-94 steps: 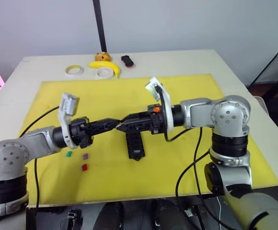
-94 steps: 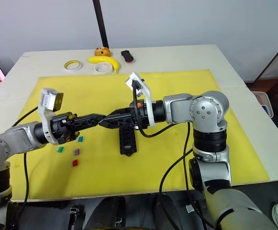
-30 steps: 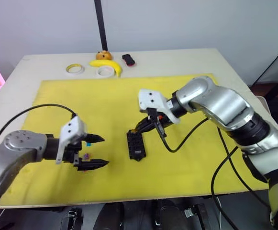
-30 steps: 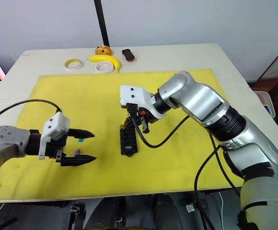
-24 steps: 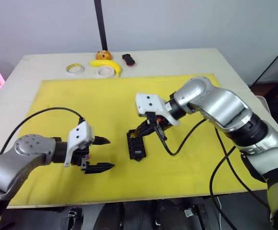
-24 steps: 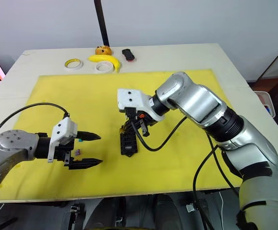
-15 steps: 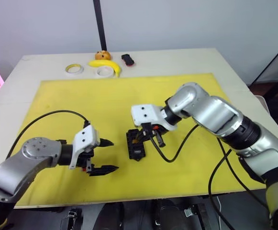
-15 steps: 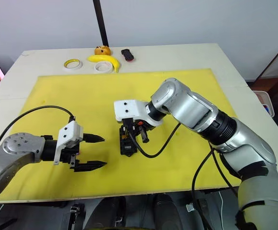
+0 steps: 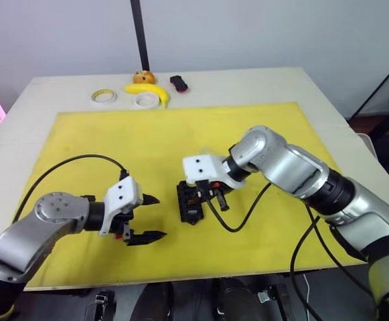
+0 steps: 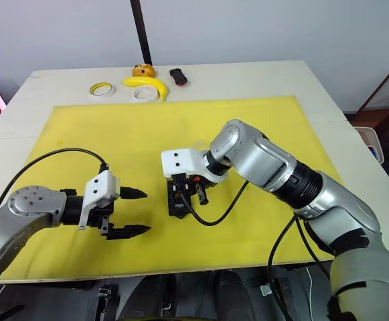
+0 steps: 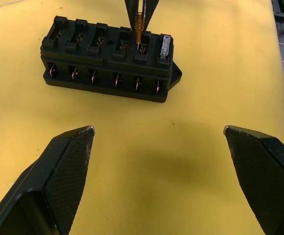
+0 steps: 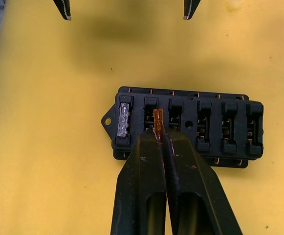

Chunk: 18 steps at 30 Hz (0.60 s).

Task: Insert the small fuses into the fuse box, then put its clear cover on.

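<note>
Bright, even light; soft shadows; wrist views sharp.

Fuse box [image 12: 183, 126] black w/ copper-coloured contacts, on yellow mat [image 9: 248, 127]. Amber fuse [image 12: 158, 123] in black fingertips [image 12: 154, 147] of right gripper [image 12: 160, 138]; grey fuse [image 12: 124, 120] in end slot. Left gripper [image 11: 159, 134] pads black, cross-hatched.
</note>
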Each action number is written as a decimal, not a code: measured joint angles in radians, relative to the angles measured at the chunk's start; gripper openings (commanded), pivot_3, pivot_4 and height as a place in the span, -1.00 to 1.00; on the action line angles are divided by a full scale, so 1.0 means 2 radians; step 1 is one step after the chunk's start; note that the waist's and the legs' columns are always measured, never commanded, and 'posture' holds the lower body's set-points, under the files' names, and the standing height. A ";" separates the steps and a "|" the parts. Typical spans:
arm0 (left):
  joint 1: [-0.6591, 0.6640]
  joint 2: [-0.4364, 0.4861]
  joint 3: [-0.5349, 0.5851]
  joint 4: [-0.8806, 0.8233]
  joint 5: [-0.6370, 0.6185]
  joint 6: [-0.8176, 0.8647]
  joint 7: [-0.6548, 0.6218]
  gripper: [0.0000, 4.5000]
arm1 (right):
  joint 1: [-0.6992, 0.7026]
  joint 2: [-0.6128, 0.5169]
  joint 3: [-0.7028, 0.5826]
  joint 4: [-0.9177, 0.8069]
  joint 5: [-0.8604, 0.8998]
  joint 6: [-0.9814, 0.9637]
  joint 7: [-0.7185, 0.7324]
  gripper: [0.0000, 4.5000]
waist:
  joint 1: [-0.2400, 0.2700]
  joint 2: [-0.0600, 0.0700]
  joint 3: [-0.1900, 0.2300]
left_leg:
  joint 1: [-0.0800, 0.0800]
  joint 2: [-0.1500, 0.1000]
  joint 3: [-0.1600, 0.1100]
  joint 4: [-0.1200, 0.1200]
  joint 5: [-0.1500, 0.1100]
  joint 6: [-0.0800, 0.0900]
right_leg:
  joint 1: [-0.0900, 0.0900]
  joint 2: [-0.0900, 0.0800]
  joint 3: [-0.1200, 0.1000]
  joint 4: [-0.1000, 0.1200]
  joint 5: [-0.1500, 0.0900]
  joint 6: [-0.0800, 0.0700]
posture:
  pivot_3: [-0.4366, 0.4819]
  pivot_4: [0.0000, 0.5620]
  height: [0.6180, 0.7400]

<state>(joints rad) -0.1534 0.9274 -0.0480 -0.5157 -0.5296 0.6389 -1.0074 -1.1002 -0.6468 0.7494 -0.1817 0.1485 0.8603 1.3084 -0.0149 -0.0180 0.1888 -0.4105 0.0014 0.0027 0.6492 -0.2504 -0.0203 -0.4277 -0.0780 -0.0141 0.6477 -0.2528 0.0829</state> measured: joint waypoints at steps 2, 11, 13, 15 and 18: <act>0.000 -0.001 -0.002 0.000 0.003 0.000 0.000 0.98 | 0.000 0.000 0.000 0.000 -0.002 0.000 0.002 -1.00 | 0.000 0.000 0.000 | 0.000 0.000 0.000 0.000 0.000 0.000 | 0.000 0.000 0.000 0.000 0.000 0.000 | -0.05 -0.47 1.00; 0.001 -0.004 -0.005 0.000 0.010 -0.001 0.001 0.98 | -0.001 0.005 -0.005 -0.011 0.001 0.022 0.008 -1.00 | 0.000 0.000 0.000 | 0.000 0.000 0.000 0.000 0.000 0.000 | 0.000 0.000 0.000 0.000 0.000 0.000 | -0.05 -0.47 1.00; 0.001 -0.006 -0.005 0.000 0.010 -0.001 0.002 0.98 | -0.001 0.005 -0.006 -0.015 0.003 0.028 0.009 -1.00 | 0.000 0.000 0.000 | 0.000 0.000 0.000 0.000 0.000 0.000 | 0.000 0.000 0.000 0.000 0.000 0.000 | -0.05 -0.47 1.00; 0.001 -0.008 -0.006 0.000 0.011 -0.002 0.003 0.98 | -0.001 0.005 -0.007 -0.016 0.005 0.033 0.011 -1.00 | 0.000 0.000 0.000 | 0.000 0.000 0.000 0.000 0.000 0.000 | 0.000 0.000 0.000 0.000 0.000 0.000 | -0.05 -0.47 1.00; 0.001 -0.008 -0.008 0.000 0.015 -0.006 0.003 0.98 | -0.001 0.005 -0.007 -0.016 0.005 0.032 0.011 -1.00 | 0.000 0.000 0.000 | 0.000 0.000 0.000 0.000 0.000 0.000 | 0.000 0.000 0.000 0.000 0.000 0.000 | -0.05 -0.47 1.00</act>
<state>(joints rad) -0.1512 0.9105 -0.0637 -0.5159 -0.5005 0.6279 -1.0021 -1.1025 -0.6366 0.7357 -0.2137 0.1584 0.9246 1.3303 -0.0153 -0.0181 0.1888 -0.4104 0.0013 0.0024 0.6497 -0.2504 -0.0203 -0.4275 -0.0777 -0.0141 0.6485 -0.2527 0.0830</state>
